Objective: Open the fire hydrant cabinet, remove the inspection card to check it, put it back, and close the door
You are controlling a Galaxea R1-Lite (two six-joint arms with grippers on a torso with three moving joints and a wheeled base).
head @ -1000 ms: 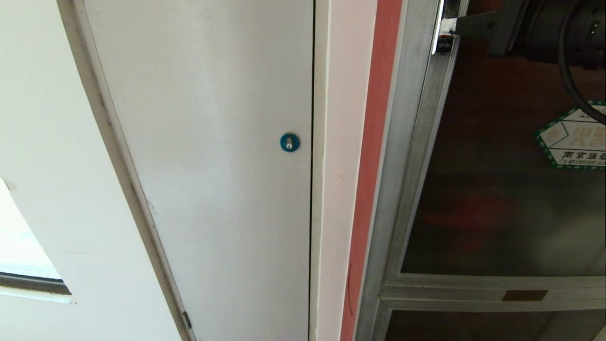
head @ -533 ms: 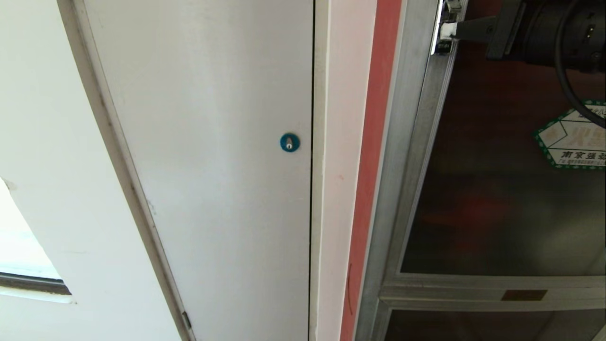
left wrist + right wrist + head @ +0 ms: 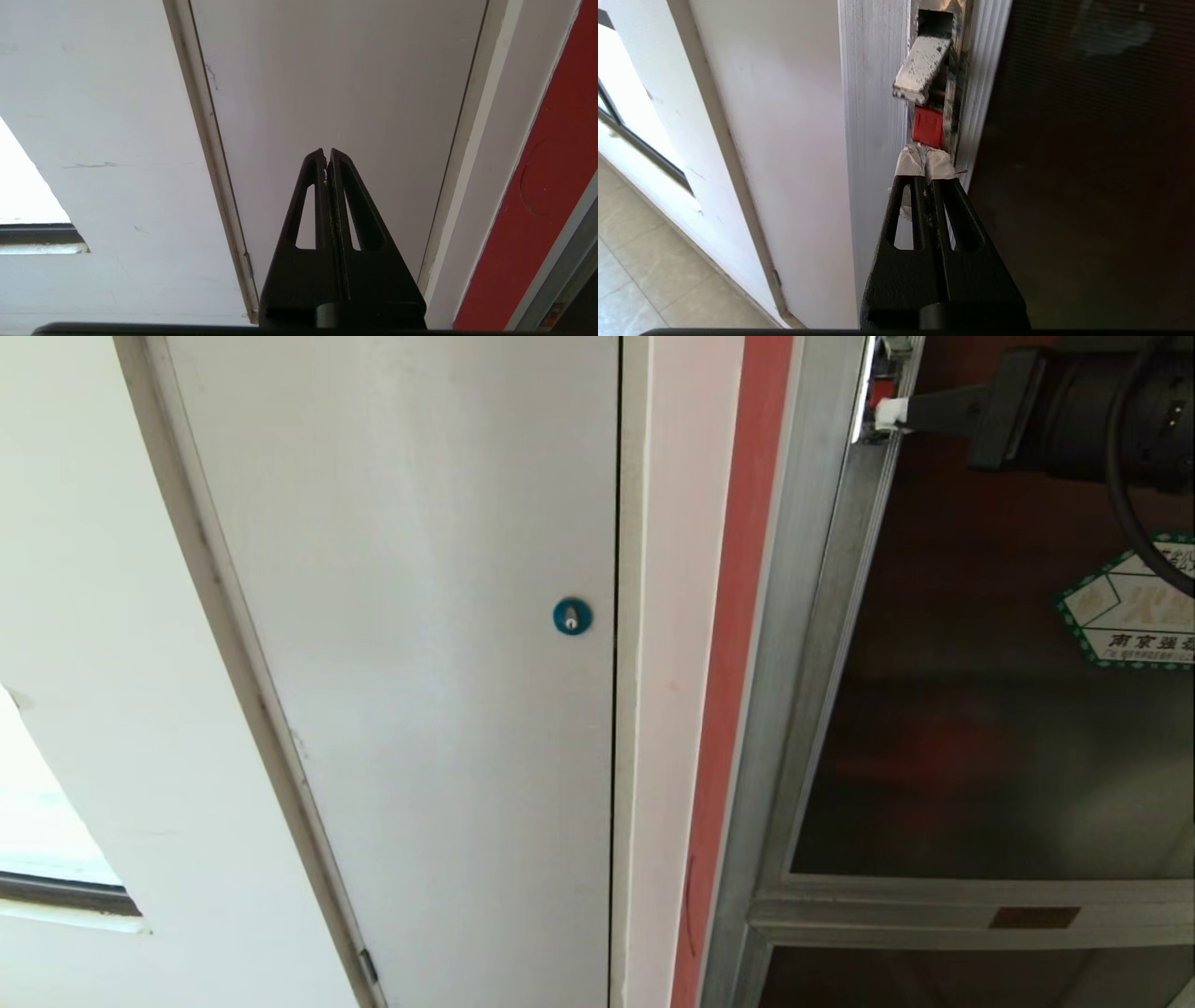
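Right gripper [image 3: 925,158] shifted lower on latch [image 3: 920,70], one red tab [image 3: 927,126]

So the plain door [image 3: 401,644] sits on the left with its round lock [image 3: 571,616] near its right edge. A wall strip [image 3: 724,663] separates it from the fire hydrant cabinet [image 3: 812,616] on the right. The right gripper [image 3: 925,158] is just below the latch [image 3: 922,70], its tips against the tab [image 3: 928,126], at the glass door [image 3: 980,756]'s left edge, hexagonal sticker [image 3: 1130,611] further right.

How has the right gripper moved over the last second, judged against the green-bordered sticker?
Yes. The right gripper, shut, has moved slightly down the door edge, toward the sticker, which stayed put.
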